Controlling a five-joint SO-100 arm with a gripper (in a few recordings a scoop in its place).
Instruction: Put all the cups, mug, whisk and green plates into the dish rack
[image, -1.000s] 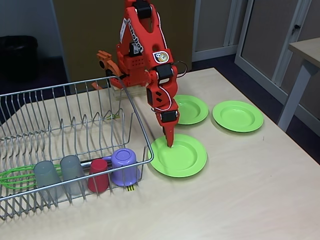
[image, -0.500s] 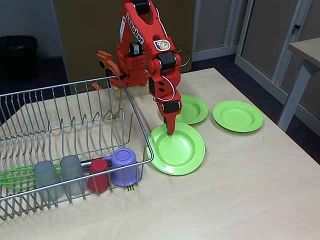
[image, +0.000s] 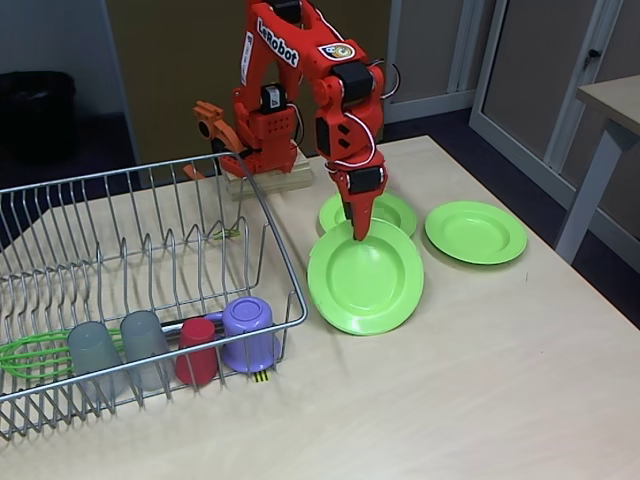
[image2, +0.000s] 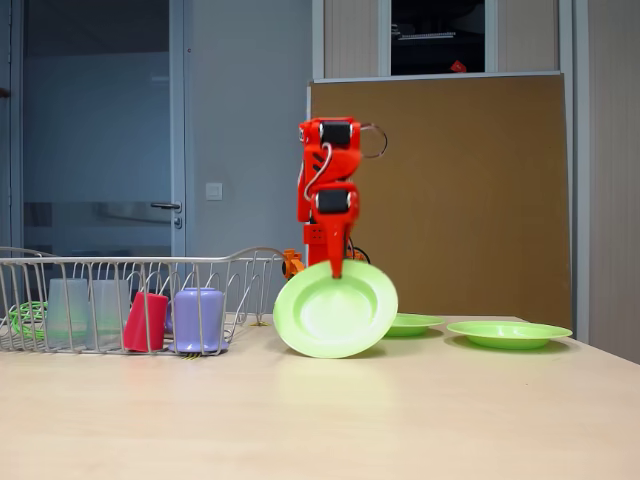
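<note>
An orange robot arm stands on a pale wooden desk (image: 520, 390), and its pincer (image: 360, 232) is closed on the top rim of a lime-green plate (image: 366, 280). The plate hangs from the pincer, tilted almost upright with its well facing the camera in both fixed views; its lower edge sits at or just above the desk, and which cannot be told. It hangs just right of the dish rack (image: 130, 270).

Taking the rack as the landmark and reading left to right: inside its near left end lie the green loops of the whisk (image: 30, 352), its handle hidden among the wires. Next stand two grey cups (image: 95, 355), upside down, then the red cup (image: 197, 350) and the purple mug (image: 248, 332), also upside down, at the rack's near right corner.

Right of the rack, beyond the held plate, a second plate (image: 395, 212) lies flat, partly hidden behind the first. A third plate (image: 476, 232) lies flat farthest right.
</note>
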